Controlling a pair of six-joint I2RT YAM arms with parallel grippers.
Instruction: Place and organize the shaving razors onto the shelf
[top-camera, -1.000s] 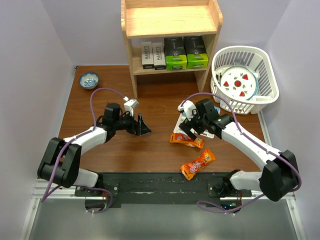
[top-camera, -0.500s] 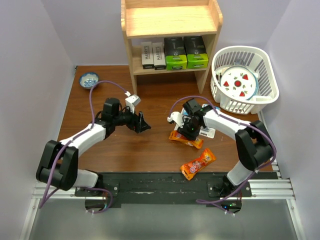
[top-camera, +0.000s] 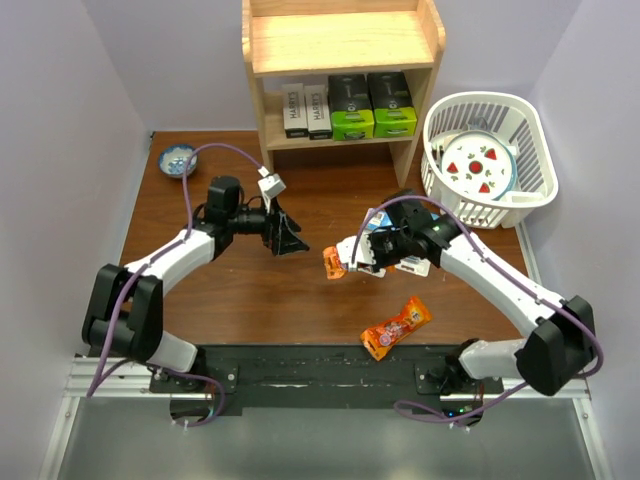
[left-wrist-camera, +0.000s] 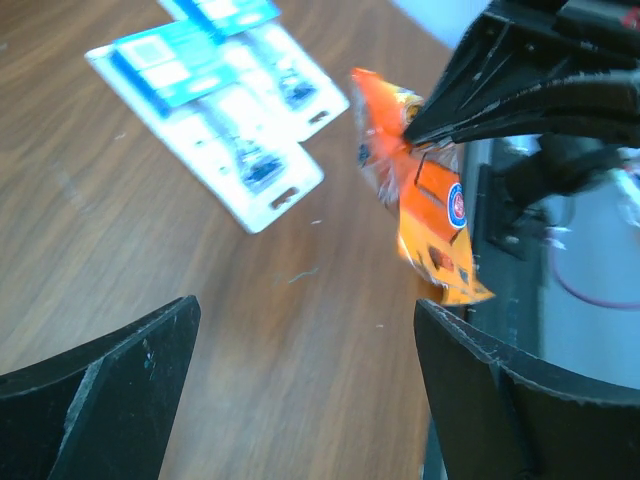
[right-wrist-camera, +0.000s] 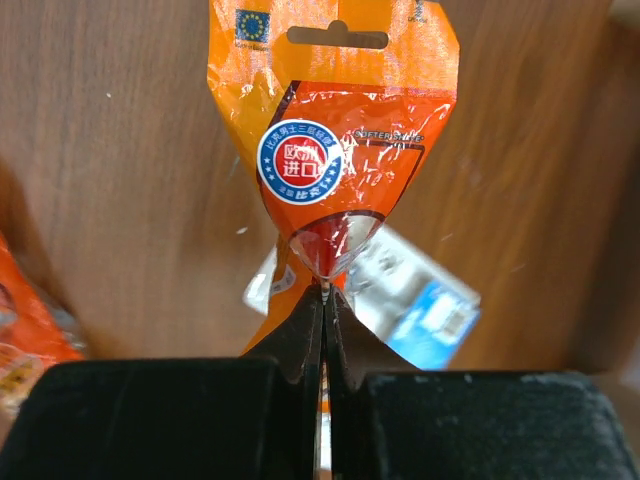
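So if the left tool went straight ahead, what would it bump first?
Probably the orange snack packet pinched in the right tool, hanging just ahead. Height is hard to judge, so the left tool could miss it.

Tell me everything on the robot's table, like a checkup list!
Surface: brown wooden table, no spills seen.
Job's things: the shelf holds two green-and-black boxes and a HARRY'S box on its lower board; two blister cards lie flat on the table.
Clutter: orange packet in a gripper; second packet on the table; blue bowl; white basket holding a plate.
Grippers: left gripper open, empty; right gripper shut on the orange packet.
Cables: a purple cable loops over each arm; no snag seen.
Surroundings: plain pale walls; nothing else seen.
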